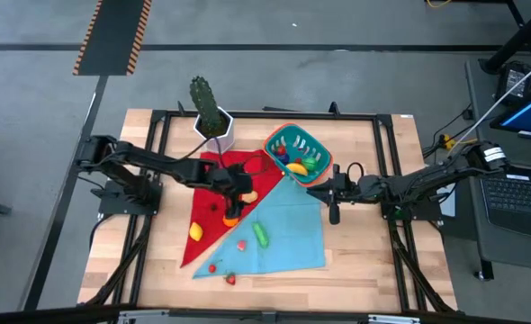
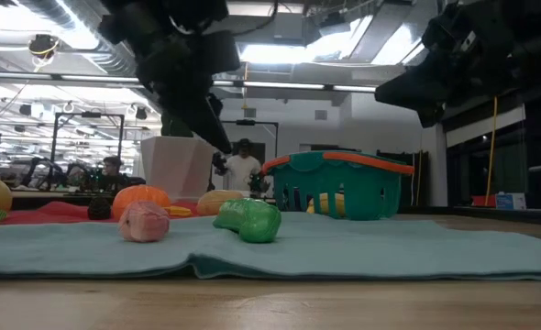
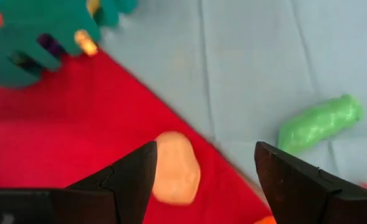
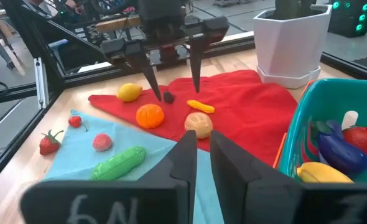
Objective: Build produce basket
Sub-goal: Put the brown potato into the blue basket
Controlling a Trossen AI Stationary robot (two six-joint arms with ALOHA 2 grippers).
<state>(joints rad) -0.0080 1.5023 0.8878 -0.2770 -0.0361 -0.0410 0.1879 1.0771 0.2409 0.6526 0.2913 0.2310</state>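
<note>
The teal basket [image 1: 294,151] with an orange-red rim stands at the far middle of the table and holds a purple eggplant [image 4: 336,149], a red piece and a yellow banana [image 4: 320,171]. On the red cloth [image 1: 213,200] lie a lemon [image 4: 129,92], an orange [image 4: 150,116], a peach-coloured piece [image 3: 176,167] and a small carrot [image 4: 201,106]. A green cucumber [image 1: 261,234], a pink piece and a small red berry [image 4: 48,143] rest on the blue cloth [image 1: 288,229], with a larger berry just off its near edge. My left gripper [image 3: 205,149] hovers open above the red cloth, over the peach-coloured piece. My right gripper [image 4: 203,155] is shut, just right of the basket.
A white hexagonal pot with a cactus [image 1: 213,121] stands at the far edge, left of the basket. A black frame [image 1: 265,115] runs round the wooden table. Bare wood shows along the near edge. A laptop [image 1: 517,193] sits beyond the table's right side.
</note>
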